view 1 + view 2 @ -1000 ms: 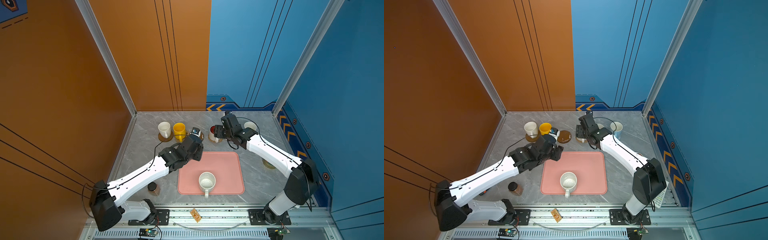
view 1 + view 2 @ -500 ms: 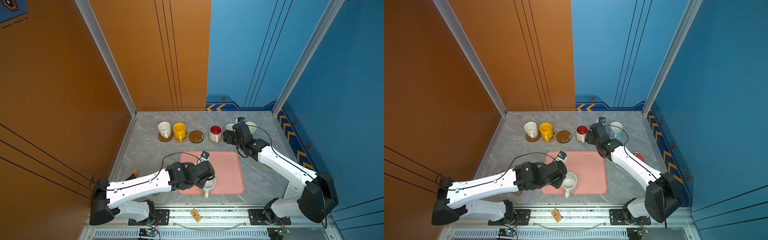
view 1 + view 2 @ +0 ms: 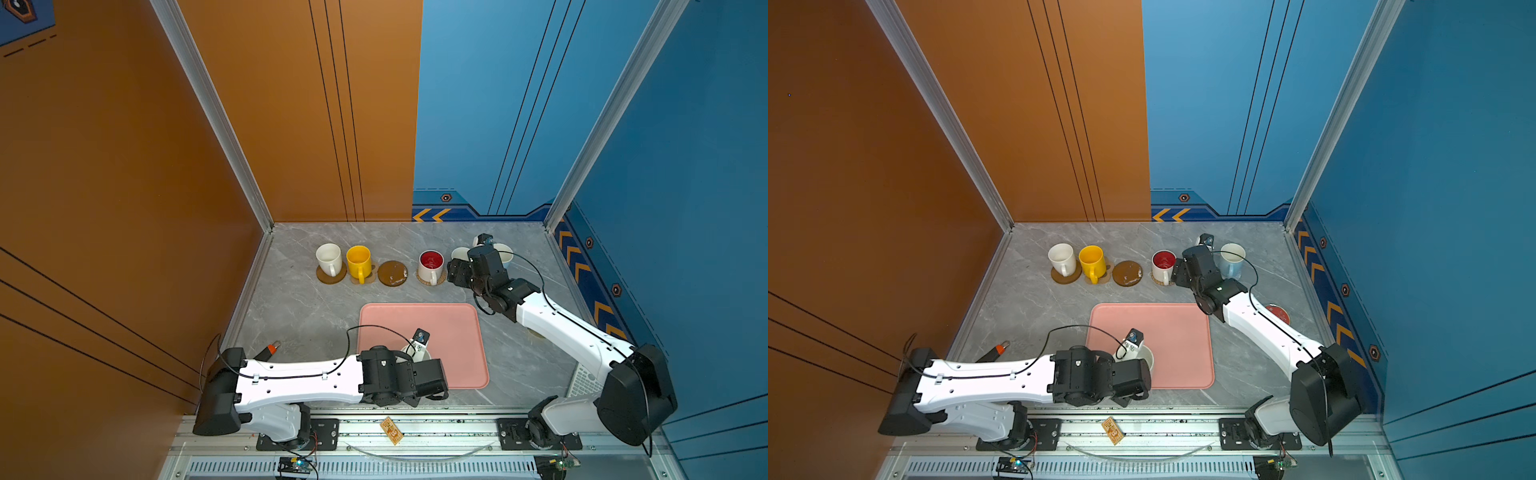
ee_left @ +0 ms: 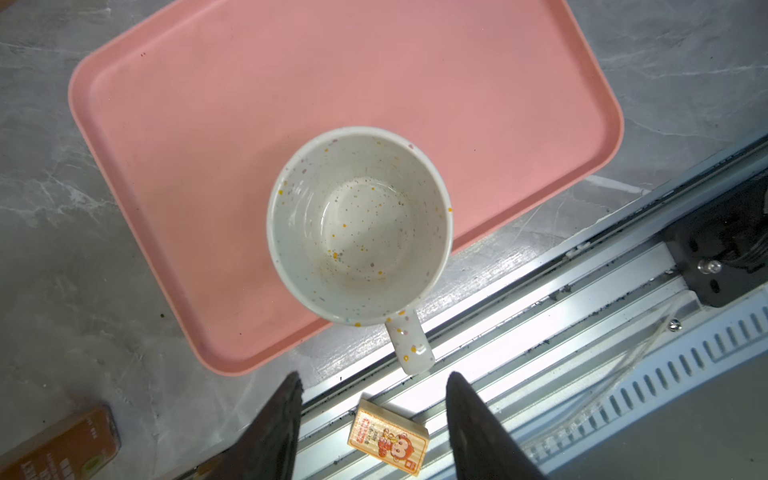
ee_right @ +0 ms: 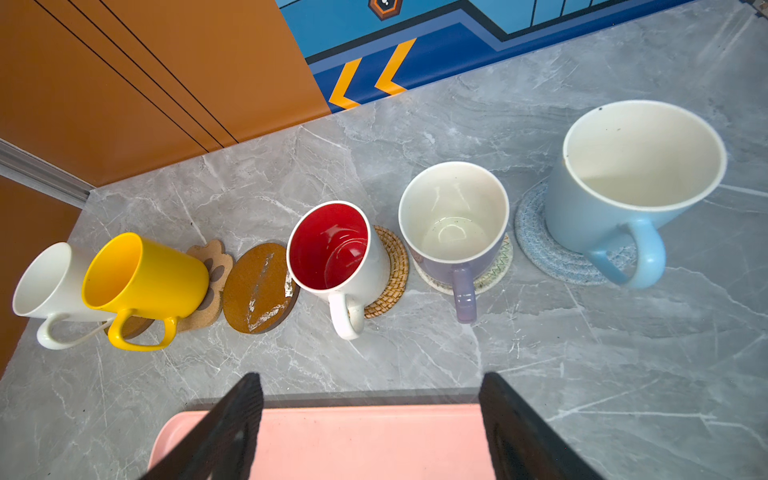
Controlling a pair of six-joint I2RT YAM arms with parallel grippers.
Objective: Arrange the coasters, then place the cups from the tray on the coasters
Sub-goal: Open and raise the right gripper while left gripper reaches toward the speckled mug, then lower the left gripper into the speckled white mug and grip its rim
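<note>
My left gripper (image 4: 374, 379), jaws parted, holding nothing, just short of speckled mug (image 4: 359, 224) handle, mug upright on tray (image 4: 199, 104) near edge, my right gripper (image 5: 372, 380), jaws wide, nothing held, facing five mugs (image 5: 332, 249) on coasters (image 5: 392, 270), brown coaster (image 5: 257, 286) bare.

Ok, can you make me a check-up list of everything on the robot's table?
Surface: grey table, no spills seen.
Job's things: white mug, yellow mug, red-inside mug, lavender mug, blue mug on coasters; speckled mug on pink tray; brown coaster bare.
Clutter: wooden block on front rail; red disc partly behind right arm.
Grippers: left gripper open near speckled mug's handle; right gripper open, empty.
Cables: black cable looped on each arm.
Surroundings: orange wall, blue wall.
</note>
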